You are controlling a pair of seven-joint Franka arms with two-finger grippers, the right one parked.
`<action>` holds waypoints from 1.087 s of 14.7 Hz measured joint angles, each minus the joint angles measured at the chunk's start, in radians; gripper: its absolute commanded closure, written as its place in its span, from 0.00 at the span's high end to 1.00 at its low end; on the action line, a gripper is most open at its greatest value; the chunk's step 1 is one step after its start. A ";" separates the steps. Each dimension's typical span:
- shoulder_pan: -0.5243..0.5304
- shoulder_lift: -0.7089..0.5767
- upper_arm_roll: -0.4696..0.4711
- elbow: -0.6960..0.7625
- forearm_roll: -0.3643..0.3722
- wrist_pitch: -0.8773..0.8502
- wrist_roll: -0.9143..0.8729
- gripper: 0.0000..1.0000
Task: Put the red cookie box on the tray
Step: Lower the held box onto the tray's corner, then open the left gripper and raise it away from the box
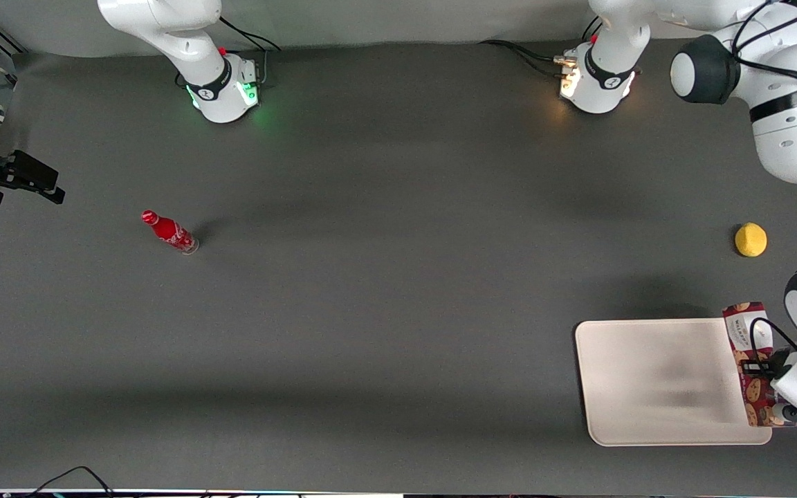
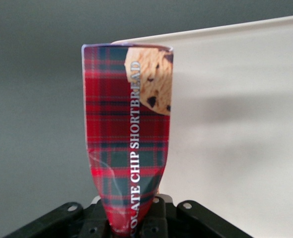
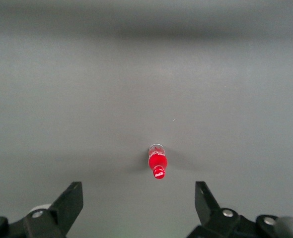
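While I hold over the working arm's end of the table, notes as follows.

Gripper: my gripper (image 2: 131, 218) is clamped on the cookie box, the black fingers pinching its card so the wall creases and narrows where I grip.

Cookie box: one cookie box (image 1: 749, 360), long and narrow, glossy dark-red tartan card printed with chocolate-chip cookies and white lettering down its side. It lies along the tray's edge on the working arm's side, its length overlapping that rim; whether it rests on the tray or is lifted, I cannot tell.

Tray: one tray (image 1: 647, 373), flat, cream-white, smooth, rectangular with rounded corners and a low rim, far wider than the box.

Bottle: one small red bottle (image 1: 169, 232), shiny, lying tilted toward the parked arm's end of the table.

Yellow object: one round yellow lump (image 1: 750, 239), matte, farther from the front camera than the tray.

Table: one dark grey mat (image 1: 385, 277), dull and even.
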 measured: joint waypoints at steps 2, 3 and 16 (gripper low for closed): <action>0.014 0.028 0.001 -0.003 -0.003 0.042 0.045 0.00; 0.022 0.042 0.002 -0.007 -0.004 0.071 0.057 0.00; 0.028 -0.020 0.065 0.088 -0.081 -0.179 0.070 1.00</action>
